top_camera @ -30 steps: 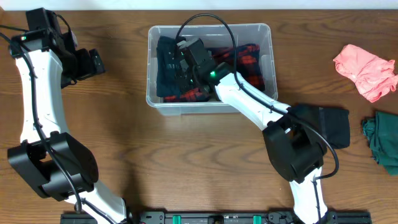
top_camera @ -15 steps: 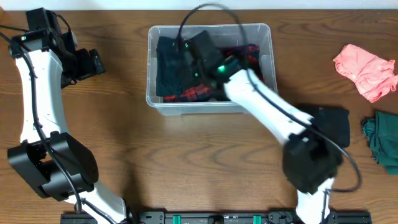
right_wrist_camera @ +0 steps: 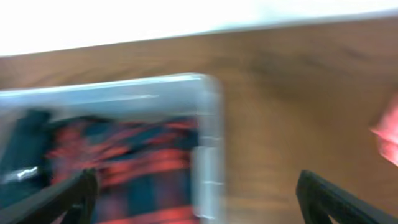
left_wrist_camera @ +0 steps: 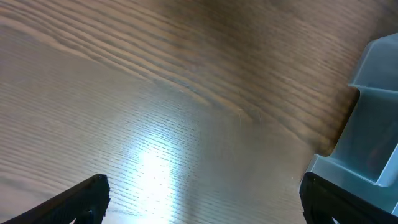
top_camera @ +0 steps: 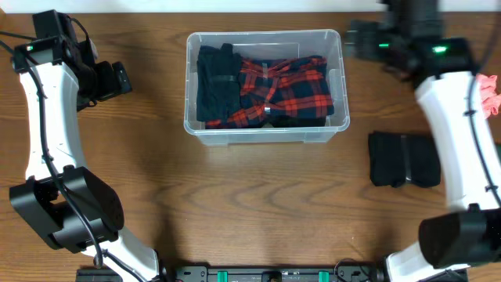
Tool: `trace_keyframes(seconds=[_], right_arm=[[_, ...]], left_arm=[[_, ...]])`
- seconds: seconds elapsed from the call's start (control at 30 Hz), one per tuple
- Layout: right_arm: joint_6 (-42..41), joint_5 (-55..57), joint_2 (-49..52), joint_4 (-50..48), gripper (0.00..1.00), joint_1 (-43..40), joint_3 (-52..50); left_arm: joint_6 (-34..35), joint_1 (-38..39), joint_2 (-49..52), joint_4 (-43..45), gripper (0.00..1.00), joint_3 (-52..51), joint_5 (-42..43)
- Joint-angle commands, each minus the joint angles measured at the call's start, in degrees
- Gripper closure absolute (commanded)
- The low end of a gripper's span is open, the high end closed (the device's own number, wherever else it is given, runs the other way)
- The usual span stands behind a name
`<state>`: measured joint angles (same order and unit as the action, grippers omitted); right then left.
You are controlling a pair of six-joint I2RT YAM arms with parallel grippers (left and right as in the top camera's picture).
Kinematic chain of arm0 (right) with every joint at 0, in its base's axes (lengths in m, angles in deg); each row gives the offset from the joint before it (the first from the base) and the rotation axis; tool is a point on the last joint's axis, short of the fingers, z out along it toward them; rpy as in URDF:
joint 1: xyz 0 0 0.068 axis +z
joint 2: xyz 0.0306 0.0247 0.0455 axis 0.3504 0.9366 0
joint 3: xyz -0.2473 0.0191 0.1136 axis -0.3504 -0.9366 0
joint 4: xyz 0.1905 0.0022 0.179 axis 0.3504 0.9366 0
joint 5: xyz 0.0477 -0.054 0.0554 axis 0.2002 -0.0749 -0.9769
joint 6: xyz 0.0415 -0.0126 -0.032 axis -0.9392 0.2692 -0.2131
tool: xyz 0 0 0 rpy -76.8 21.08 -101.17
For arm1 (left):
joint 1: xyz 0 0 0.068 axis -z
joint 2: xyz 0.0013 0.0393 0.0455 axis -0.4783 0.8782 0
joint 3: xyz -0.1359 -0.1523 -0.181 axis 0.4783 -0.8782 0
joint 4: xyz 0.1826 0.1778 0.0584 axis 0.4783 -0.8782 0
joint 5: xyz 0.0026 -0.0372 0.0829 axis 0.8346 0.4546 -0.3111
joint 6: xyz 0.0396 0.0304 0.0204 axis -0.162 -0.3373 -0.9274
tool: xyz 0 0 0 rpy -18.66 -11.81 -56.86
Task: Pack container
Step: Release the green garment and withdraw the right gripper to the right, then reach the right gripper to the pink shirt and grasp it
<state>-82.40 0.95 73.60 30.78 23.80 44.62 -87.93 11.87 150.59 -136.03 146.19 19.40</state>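
The clear container (top_camera: 337, 86) stands at the back middle of the table. Inside it lie a red plaid garment (top_camera: 290, 86) and, to its left, a dark garment (top_camera: 215, 82). My right gripper (top_camera: 354, 37) hovers just past the container's right back corner, blurred, open and holding nothing. In the right wrist view the right gripper (right_wrist_camera: 199, 205) spans the container's right wall (right_wrist_camera: 208, 155), with the plaid garment (right_wrist_camera: 124, 168) below. My left gripper (top_camera: 117, 78) stays open and empty left of the container. The left wrist view shows the left gripper (left_wrist_camera: 205, 208) over bare wood and a container corner (left_wrist_camera: 373, 112).
A folded black garment (top_camera: 403, 159) lies on the table to the right of the container. A pink cloth (top_camera: 491, 86) peeks out at the far right edge, mostly behind my right arm; the pink cloth (right_wrist_camera: 388, 134) also shows in the right wrist view.
My right gripper opened, rose out of the container and swung right to its back corner. The plaid garment stays in the container. The left arm has not moved.
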Motion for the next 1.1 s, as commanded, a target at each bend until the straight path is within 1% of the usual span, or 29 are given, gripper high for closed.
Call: trace_keyframes(seconds=[0.0, 0.23, 0.43, 0.5, 0.7, 0.83, 1.07], right_arm=[[-2.01, -1.73, 1.22, 1.77, 0.01, -8.33, -0.35], [-3.04, -6.08, 4.61, 1.51, 0.01, -24.55, -3.65], [-2.40, -9.46, 8.41, -0.44, 0.01, -35.34, -8.31], [-2.10, -10.36, 9.40, -1.33, 0.01, -37.79, -9.64], [1.62, -13.97, 11.80, -6.62, 0.01, -42.16, -13.81], [4.48, -13.88, 13.79, -9.53, 0.01, -42.80, -14.67], [6.27, -13.20, 18.73, -14.29, 0.01, -42.84, -14.69]], left_arm=[[-0.11, -0.09, -0.04, 0.00, 0.02, -0.33, 0.11], [-0.11, -0.09, -0.04, 0.00, 0.02, -0.33, 0.11], [-0.11, -0.09, -0.04, 0.02, 0.02, -0.33, 0.11], [-0.11, -0.09, -0.04, 0.00, 0.02, -0.33, 0.11], [-0.11, -0.09, -0.04, 0.00, 0.02, -0.33, 0.11], [-0.11, -0.09, -0.04, 0.00, 0.02, -0.33, 0.11], [-0.11, -0.09, -0.04, 0.00, 0.02, -0.33, 0.11]])
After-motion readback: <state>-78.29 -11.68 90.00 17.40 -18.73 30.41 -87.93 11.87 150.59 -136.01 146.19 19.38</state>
